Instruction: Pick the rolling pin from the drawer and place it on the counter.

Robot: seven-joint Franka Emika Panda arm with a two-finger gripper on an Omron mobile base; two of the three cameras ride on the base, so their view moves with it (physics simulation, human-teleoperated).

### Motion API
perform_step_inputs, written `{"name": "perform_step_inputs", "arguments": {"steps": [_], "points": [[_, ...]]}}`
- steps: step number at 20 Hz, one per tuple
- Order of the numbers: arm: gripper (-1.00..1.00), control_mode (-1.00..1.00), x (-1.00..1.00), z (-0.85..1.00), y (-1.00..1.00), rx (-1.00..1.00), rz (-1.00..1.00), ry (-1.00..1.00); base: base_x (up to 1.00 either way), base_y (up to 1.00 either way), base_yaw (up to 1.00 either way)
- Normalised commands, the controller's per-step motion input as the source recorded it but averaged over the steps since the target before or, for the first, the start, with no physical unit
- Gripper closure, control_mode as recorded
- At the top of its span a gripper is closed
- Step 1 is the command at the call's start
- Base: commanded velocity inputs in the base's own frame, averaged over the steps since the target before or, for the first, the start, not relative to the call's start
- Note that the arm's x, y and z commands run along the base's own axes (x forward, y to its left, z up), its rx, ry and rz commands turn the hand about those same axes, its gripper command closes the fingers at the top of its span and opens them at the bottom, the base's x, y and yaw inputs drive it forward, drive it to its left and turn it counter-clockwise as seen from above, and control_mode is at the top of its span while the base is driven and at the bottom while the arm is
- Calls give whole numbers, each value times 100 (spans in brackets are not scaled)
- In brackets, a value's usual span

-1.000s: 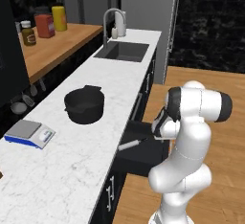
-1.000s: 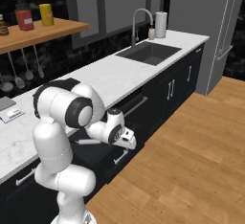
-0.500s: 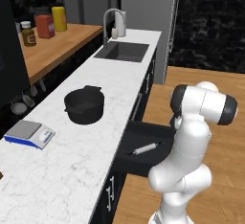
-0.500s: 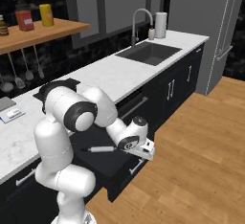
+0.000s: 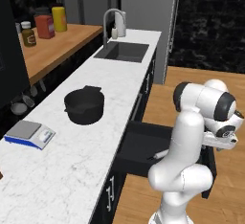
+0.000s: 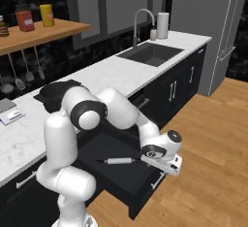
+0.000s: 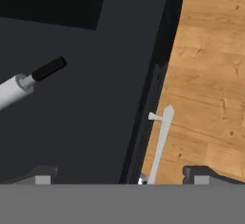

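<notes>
Rolling pin (image 6: 119, 161) now lies exposed in your pulled-out drawer (image 6: 127, 188), just beside the open, empty pincer (image 6: 161, 165).

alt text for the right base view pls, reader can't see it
A white robot arm bends over an open black drawer, its open tool at the drawer's front edge, just past one end of a rolling pin lying on the drawer floor. Behind runs a marble counter with a sink and a black pot.

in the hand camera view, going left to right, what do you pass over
rolling pin → black drawer floor → drawer front panel → silver handle → wooden floor
</notes>
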Motion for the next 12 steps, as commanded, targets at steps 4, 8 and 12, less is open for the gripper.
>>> {"name": "perform_step_inputs", "arguments": {"steps": [4, 8, 12], "points": [[-100, -100, 25, 96, 60, -1, 0, 1, 0, 0, 0], [-100, -100, 59, 100, 100, -12, -14, 2, 0, 0, 0], [-100, -100, 60, 20, 100, -26, -16, 37, 0, 0, 0]]}}
